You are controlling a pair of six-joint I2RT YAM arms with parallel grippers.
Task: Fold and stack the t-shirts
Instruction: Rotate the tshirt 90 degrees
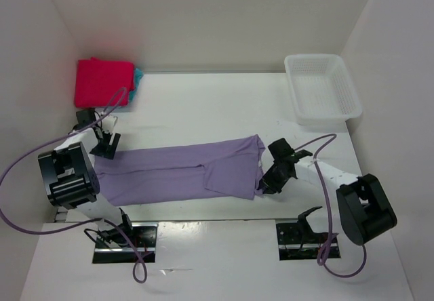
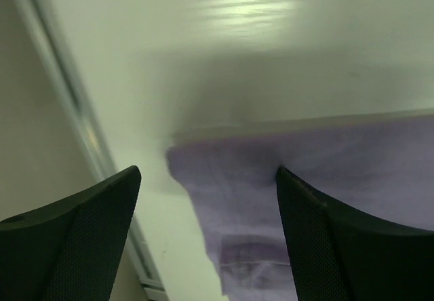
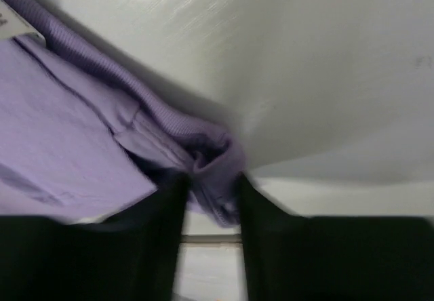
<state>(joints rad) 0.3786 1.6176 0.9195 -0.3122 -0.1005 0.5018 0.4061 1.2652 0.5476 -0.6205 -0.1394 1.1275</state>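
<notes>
Table (image 1: pixel 203 104): white top, white walls on three sides; both arm bases at the near edge.
Lavender shirt (image 1: pixel 176 172): biggest cloth in view. It lies flat across the middle of the table in a long band running left to right, folded lengthwise, with a fold edge showing near its centre. Its left end is just beside the left arm and its right end is at the right arm.
Basket (image 1: pixel 324 116): white mesh, far right corner, well apart from the lavender shirt.
Magenta-red shirt (image 1: pixel 102 81): folded, far left corner, against the wall.
Left gripper (image 1: pixel 105 145): hangs over the lavender shirt's left end. In the wrist view its fingers (image 2: pixel 81 233) stand wide apart with nothing between them, and the shirt's (image 2: pixel 352 158) corner lies on the table below (released).
Right gripper (image 1: pixel 268 182): at the shirt's right end. The wrist view shows the jaws pinched on a bunched ribbed edge of the lavender cloth (image 3: pixel 61 152), so it is grasping the shirt.
Turquoise shirt (image 1: pixel 137 81): only a sliver shows, peeking out along the right side of the magenta-red one and touching it.
White label (image 3: pixel 10 26): small tag on the lavender cloth, at the edge of the right wrist view.
</notes>
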